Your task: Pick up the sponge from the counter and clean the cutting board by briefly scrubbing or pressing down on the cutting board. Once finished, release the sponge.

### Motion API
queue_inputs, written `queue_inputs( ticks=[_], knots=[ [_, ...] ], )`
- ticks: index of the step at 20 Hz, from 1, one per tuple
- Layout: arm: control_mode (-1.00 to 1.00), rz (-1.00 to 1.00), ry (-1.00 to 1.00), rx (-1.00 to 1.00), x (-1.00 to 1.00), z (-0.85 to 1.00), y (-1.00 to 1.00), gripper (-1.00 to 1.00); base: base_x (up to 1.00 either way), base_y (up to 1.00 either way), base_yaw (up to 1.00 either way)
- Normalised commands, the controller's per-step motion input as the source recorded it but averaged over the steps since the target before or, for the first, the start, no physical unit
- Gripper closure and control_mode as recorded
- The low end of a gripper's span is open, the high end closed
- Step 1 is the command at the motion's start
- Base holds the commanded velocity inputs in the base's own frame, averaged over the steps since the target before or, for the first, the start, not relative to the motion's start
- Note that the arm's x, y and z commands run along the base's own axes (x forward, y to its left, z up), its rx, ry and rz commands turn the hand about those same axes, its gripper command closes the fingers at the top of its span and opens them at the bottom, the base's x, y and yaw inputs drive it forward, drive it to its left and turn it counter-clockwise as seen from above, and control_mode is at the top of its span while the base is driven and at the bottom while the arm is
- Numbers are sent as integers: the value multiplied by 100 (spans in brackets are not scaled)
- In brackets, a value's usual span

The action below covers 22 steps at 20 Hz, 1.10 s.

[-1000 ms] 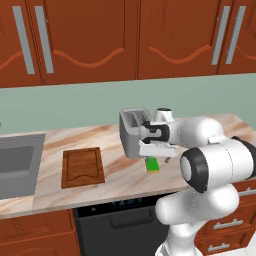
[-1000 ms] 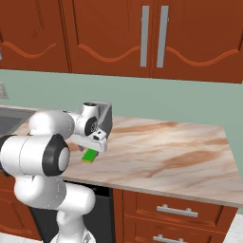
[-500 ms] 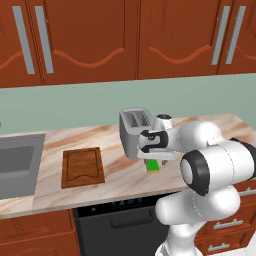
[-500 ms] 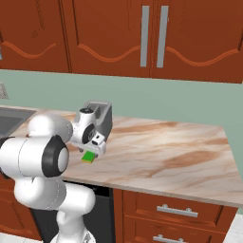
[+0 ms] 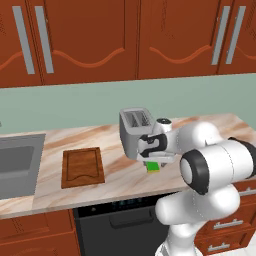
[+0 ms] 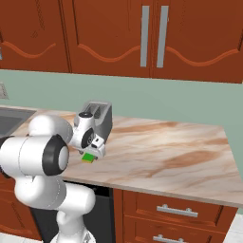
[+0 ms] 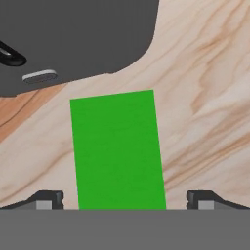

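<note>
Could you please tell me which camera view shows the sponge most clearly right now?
The hand view: the sponge spreads large and green between the open fingertips. The left base view shows a small green-yellow sliver under the hand; in the right base view it peeks below the hand, beside the toaster.

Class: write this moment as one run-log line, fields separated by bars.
phase: reach | gripper: open, fingers astride sponge | sponge: on counter beside toaster | cutting board: untouched
</note>
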Motion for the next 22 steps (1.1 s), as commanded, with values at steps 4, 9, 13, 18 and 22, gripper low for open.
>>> queue_inputs(
  ticks=[4,9,13,18,22],
  knots=[
    [-100,0,-1,0,5,-7,0,-100,0,0,0],
    [-100,0,-2,0,11,-7,0,-100,0,0,0],
    [-100,0,-3,0,12,-9,0,-100,0,0,0],
    [-100,0,-2,0,9,-12,0,-100,0,0,0],
    [-100,0,0,-1,7,-15,3,-100,0,0,0]
  ],
)
